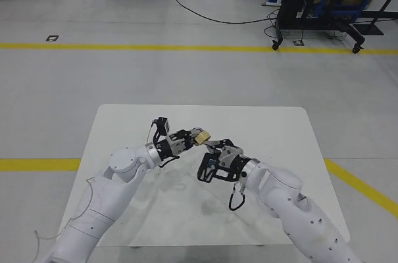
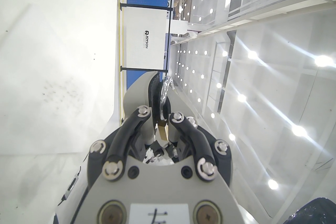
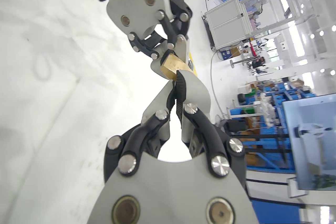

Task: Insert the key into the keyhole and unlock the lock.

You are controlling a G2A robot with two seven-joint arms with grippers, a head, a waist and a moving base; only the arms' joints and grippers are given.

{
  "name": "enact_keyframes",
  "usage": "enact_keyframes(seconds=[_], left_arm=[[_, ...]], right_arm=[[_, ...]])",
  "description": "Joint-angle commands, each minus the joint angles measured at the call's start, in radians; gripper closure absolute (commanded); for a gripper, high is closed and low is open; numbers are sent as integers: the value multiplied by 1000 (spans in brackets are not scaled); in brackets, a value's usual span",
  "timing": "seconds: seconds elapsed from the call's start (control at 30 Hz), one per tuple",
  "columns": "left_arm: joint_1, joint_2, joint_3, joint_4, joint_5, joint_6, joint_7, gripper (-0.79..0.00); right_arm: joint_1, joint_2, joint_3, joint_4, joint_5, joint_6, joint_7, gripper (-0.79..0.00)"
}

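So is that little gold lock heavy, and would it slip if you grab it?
Probably heavy for its size: the lock looks like solid brass. Likely stiff too: pinched in the left end effector, it shows no bending. Its smooth, shiny faces might slip in a loose grip.

Bright ceiling lights (image 2: 323, 61) flare overhead, and the white table (image 2: 52, 51) glares.
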Motion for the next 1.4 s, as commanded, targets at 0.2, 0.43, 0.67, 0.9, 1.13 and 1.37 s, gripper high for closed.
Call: enact_keyframes(seconds=[0.2, 0.43, 0.67, 0.9, 1.13, 1.37], left_arm=[[8, 3, -12, -23, 94, -96, -19, 0], [28, 7, -39, -46, 158, -182, -6, 0], [36, 7, -57, -47, 169, -172, 11, 0], [35, 9, -87, -37, 169, -166, 17, 0], [11, 14, -55, -60, 329, -105, -39, 0], [-74, 8, 74, -51, 532, 65, -213, 0]], right_arm=[[-39, 4, 148, 134, 463, -90, -189, 0], [-7, 1, 157, 197, 598, -157, -224, 0], [19, 2, 143, 225, 606, -219, -233, -785], [-32, 15, 236, 241, 638, -226, -290, -785], [-227, 51, 549, 200, 670, -233, -386, -785], [-295, 57, 639, 183, 707, -240, -409, -785]])
